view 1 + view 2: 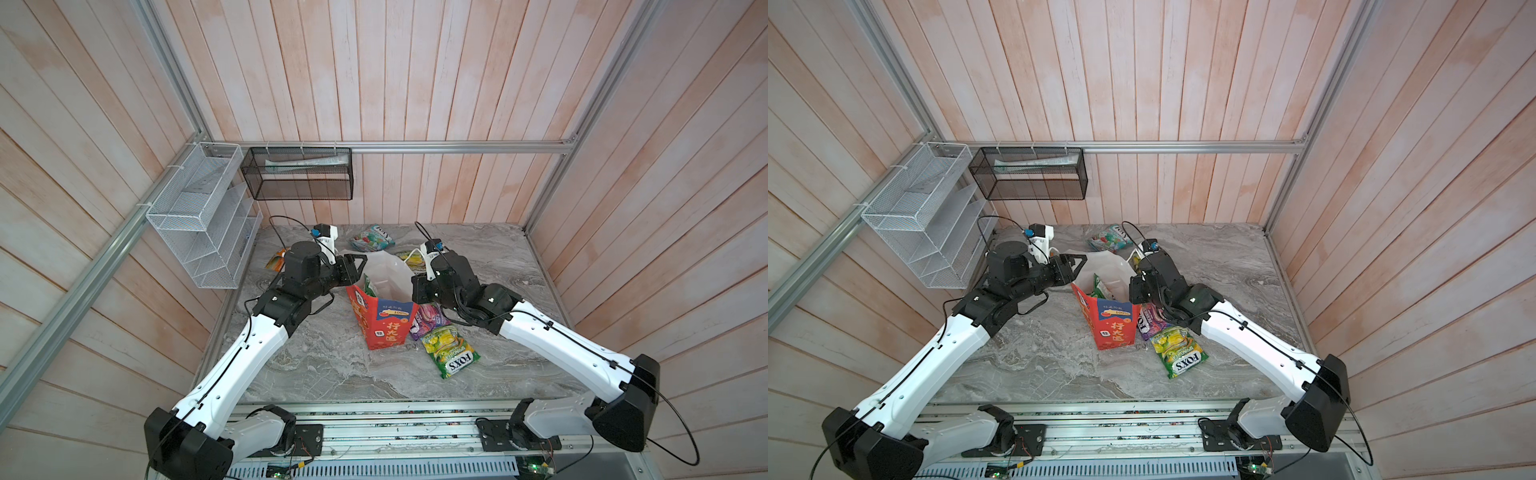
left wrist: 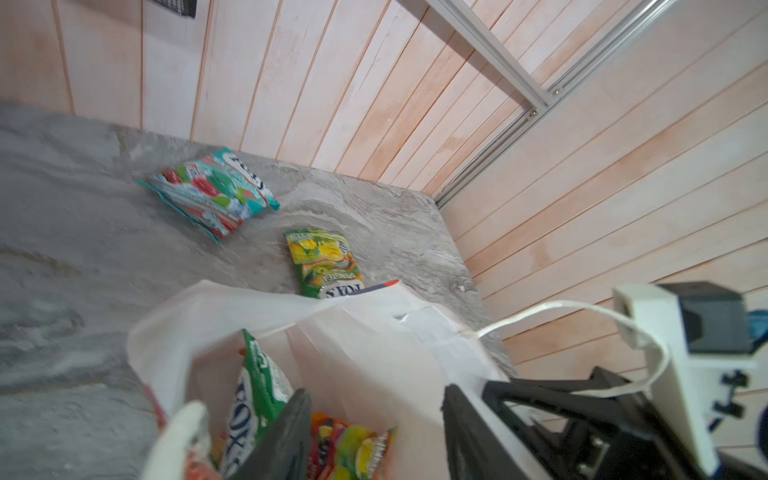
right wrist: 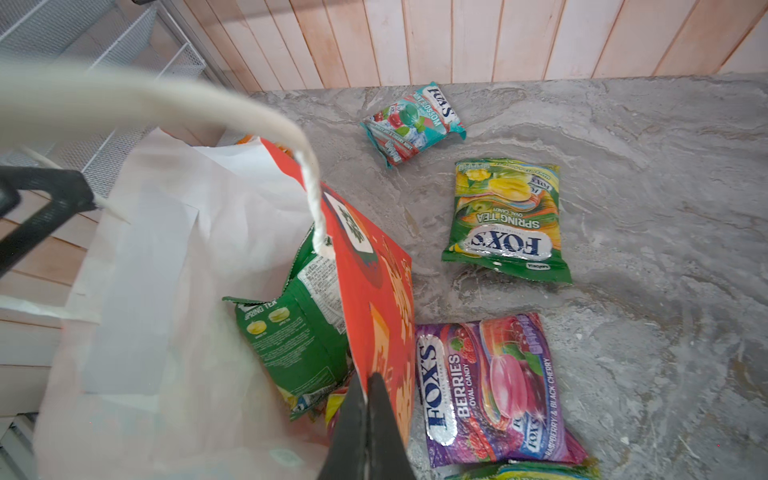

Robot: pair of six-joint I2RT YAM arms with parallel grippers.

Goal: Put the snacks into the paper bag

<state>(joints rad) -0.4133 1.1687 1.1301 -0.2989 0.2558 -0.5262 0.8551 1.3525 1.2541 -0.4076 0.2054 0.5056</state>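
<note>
Left gripper (image 1: 360, 269) on a white-and-black arm (image 1: 257, 345), black fingers (image 2: 286, 432) spread apart, right gripper (image 3: 370, 384) on a matching arm (image 1: 552, 336), fingers (image 3: 386, 428) pinched together, both reaching inward

Pink plank walls (image 1: 415, 83), grey marble tabletop (image 1: 332, 365), aluminium frame (image 1: 457, 146), white rack (image 1: 195, 216), black basket (image 1: 299, 183).

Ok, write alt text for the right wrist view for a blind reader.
The right gripper, shut, pinches the rim of the open red paper bag, which holds a green Spring Tea pouch. Beside the bag on the marble tabletop lie a purple Berries pouch, a second Spring Tea pouch and a teal Fox's pouch.
</note>
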